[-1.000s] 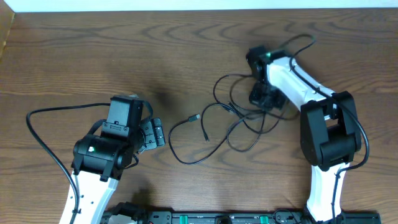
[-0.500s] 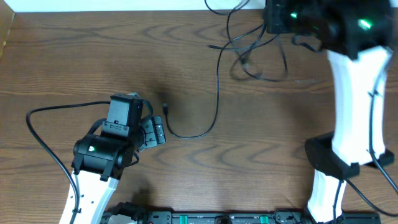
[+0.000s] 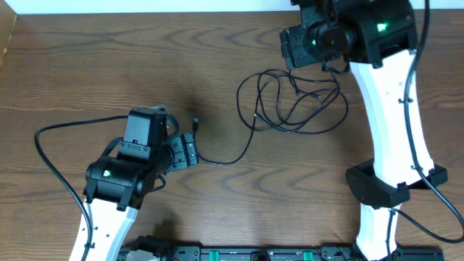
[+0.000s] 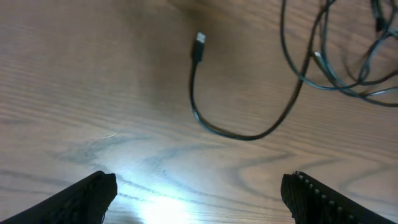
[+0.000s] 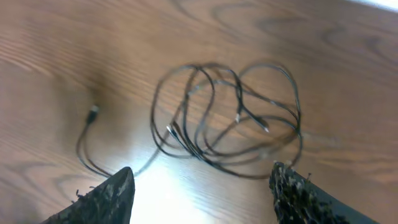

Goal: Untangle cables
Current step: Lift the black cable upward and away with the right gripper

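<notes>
As the thin black cables (image 3: 293, 101) lie looped, the right gripper (image 5: 200, 179) above them and the left gripper (image 4: 199, 182) beside them gape empty; a grasp at the looped cables seems due next.

Glossy wood table (image 3: 109, 72), matt black cables (image 4: 237, 137)

cables (image 3: 291, 109) far right, open table (image 3: 94, 65) left

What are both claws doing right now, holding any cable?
Left claw: open, holding nothing.
Right claw: open, empty; the tangled cables lie loose below it.
</notes>
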Tool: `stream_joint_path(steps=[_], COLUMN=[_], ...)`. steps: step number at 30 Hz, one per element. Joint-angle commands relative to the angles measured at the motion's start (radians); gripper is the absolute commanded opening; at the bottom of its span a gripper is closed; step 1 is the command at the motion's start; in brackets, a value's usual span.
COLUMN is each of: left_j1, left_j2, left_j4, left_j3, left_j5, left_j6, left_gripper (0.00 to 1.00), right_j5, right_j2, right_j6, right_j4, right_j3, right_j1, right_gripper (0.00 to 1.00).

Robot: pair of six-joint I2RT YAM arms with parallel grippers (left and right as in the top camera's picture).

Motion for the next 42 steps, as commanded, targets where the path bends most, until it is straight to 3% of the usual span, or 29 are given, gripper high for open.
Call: stream_joint_path(steps=[1, 4, 9, 19, 22, 26, 31, 32, 33, 34, 38, 41, 42], left_j1=[0.002, 0.002, 0.002, 0.002, 0.002, 0.002, 0.002, 0.002, 0.002, 0.002, 0.002, 0.002, 0.002], left_j2=[0.000, 0.000, 0.000, 0.000, 0.000, 0.000, 0.000, 0.000, 0.000, 0.000, 0.000, 0.000, 0.000], left_j4=[0.035, 0.067, 0.068, 0.061, 0.050, 0.043, 0.034, 0.030, 0.026, 0.024, 0.015, 0.013, 0.013], left_j3=[0.004, 0.004, 0.004, 0.004, 0.004, 0.004, 0.004, 0.004, 0.004, 0.004, 0.004, 0.004, 0.004], left_j5=[0.109, 0.160, 0.159, 0.159, 0.159, 0.159, 0.159, 0.159, 0.159, 0.159, 0.159, 0.159, 0.159], left_j6=[0.074, 0.091, 0.091, 0.091, 0.091, 0.091, 0.091, 0.091, 0.091, 0.091, 0.092, 0.091, 0.091], left_gripper=[0.89, 0.83, 0.82, 0.82, 0.83, 0.83, 0.82, 0.82, 0.83, 0.83, 0.83, 0.83, 0.83], right_j5=[0.060, 0.051, -0.047, -0.050, -0.051, -0.113, -0.144, -0.149, -0.154, -0.159, -0.185, -0.180, -0.180], right_j2=[0.001, 0.001, 0.001, 0.001, 0.001, 0.001, 0.001, 0.001, 0.001, 0.000, -0.022, -0.044, -0.057], right_j6=[0.019, 0.003, -0.126, -0.128, -0.124, -0.124, -0.101, -0.097, -0.093, -0.093, -0.094, -0.108, -0.123], right_j4=[0.008, 0.091, 0.306, 0.564, 0.643, 0.724, 0.776, 0.785, 0.785, 0.784, 0.684, 0.518, 0.417], right_j3=[-0.127, -0.328, -0.632, -0.968, -1.037, -1.115, -1.172, -1.179, -1.179, -1.178, -1.098, -0.915, -0.773], right_j1=[-0.002, 0.004, 0.014, 0.032, 0.033, 0.033, 0.034, 0.036, 0.039, 0.041, 0.042, 0.041, 0.041], right_gripper=[0.66, 0.65, 0.66, 0.64, 0.49, 0.40, 0.39, 0.31, 0.13, 0.01, 0.01, 0.01, 0.01])
